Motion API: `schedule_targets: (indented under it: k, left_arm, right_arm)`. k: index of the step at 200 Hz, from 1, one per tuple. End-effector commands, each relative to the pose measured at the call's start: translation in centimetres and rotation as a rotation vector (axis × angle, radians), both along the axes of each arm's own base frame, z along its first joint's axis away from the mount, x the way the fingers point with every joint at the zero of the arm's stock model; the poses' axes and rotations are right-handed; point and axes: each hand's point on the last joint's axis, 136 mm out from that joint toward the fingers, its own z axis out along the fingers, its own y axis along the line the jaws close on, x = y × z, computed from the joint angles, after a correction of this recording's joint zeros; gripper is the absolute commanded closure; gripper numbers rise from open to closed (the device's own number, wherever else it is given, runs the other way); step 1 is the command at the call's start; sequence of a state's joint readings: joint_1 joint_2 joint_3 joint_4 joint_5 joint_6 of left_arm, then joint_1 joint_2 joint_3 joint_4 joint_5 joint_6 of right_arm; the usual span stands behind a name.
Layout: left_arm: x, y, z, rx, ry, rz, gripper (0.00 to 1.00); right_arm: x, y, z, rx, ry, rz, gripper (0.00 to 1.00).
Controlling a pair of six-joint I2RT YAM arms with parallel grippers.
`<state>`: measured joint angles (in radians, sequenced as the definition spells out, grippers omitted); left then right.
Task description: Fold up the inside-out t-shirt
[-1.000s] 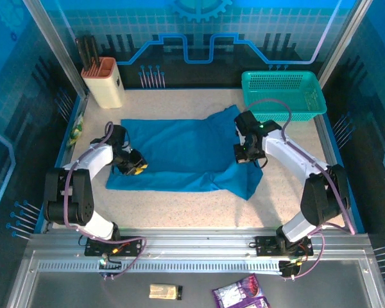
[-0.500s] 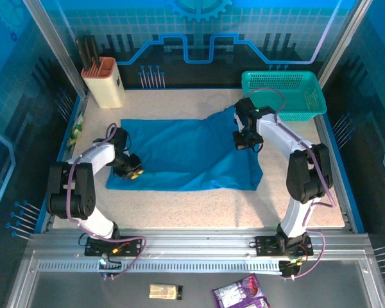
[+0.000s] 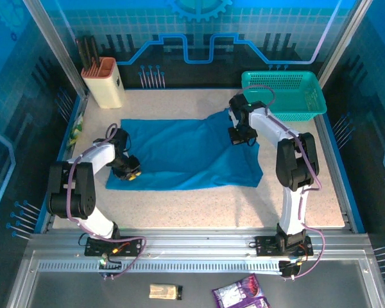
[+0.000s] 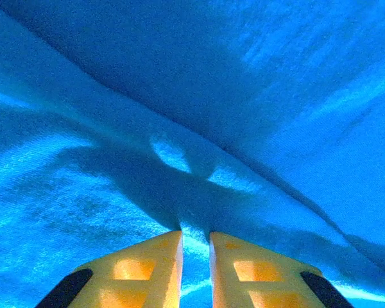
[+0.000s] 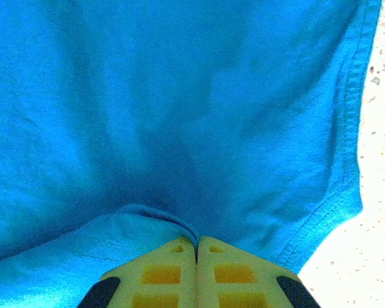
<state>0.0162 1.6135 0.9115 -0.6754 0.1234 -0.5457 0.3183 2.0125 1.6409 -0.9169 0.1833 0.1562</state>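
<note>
Right gripper (image 5: 197, 242) pinches the spread t-shirt's (image 3: 179, 154) far right edge near the basket (image 3: 282, 93); left gripper (image 4: 194, 233), jaws almost together, nips its left edge. Bare table (image 3: 199, 205) lies along the near hem.

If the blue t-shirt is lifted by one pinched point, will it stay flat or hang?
Probably it hangs: the t-shirt bunches into a fold at the right gripper. Creases running to the left gripper suggest soft cloth that drags. It lies thin, so likely light.

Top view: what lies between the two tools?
The blue t-shirt, spread flat on the table, spans the whole stretch from left tool to right tool; the top view shows it.
</note>
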Motion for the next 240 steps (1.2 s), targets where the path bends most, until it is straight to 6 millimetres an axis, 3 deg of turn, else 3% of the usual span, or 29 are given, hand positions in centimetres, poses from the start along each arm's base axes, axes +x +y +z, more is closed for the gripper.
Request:
schedule_targets:
  k: [1, 20, 47, 64, 103, 153, 181, 222, 240]
  left_arm:
    - [-1.1, 0.0, -0.6, 0.01, 0.029, -0.025, 0.81]
    - [-1.1, -0.1, -0.5, 0.009, 0.025, -0.026, 0.81]
    - [-1.2, 0.0, -0.3, 0.011, 0.012, -0.028, 0.81]
    - [-1.3, 0.1, -0.3, 0.015, 0.009, -0.029, 0.8]
    - [-1.6, 0.2, -0.5, 0.022, 0.019, -0.033, 0.8]
    - [-1.8, 0.1, -0.9, 0.017, 0.033, -0.028, 0.8]
    - [-1.9, 0.1, -1.0, 0.016, 0.034, -0.026, 0.8]
    - [-2.0, 0.4, -1.0, 0.032, 0.039, -0.03, 0.81]
    - [-2.1, 0.6, -1.0, 0.04, 0.045, -0.027, 0.81]
  right_arm:
    - [0.7, -0.6, 1.0, -0.004, -0.014, -0.024, 0.86]
    - [-0.3, -1.0, 2.3, 0.012, -0.029, -0.054, 0.72]
    - [-3.0, -1.4, 4.1, 0.082, -0.046, -0.103, 0.66]
    - [-5.4, -1.9, 4.1, 0.136, -0.03, -0.144, 0.64]
    - [-11.5, -3.8, 1.5, 0.188, 0.055, -0.263, 0.59]
    - [-14.6, -3.2, -1.8, 0.265, 0.137, -0.304, 0.49]
    - [-14.4, -3.2, -2.8, 0.274, 0.139, -0.308, 0.57]
    - [-12.5, -4.0, -2.4, 0.236, 0.112, -0.305, 0.94]
    - [-11.5, -5.1, -2.1, 0.191, 0.096, -0.31, 1.0]
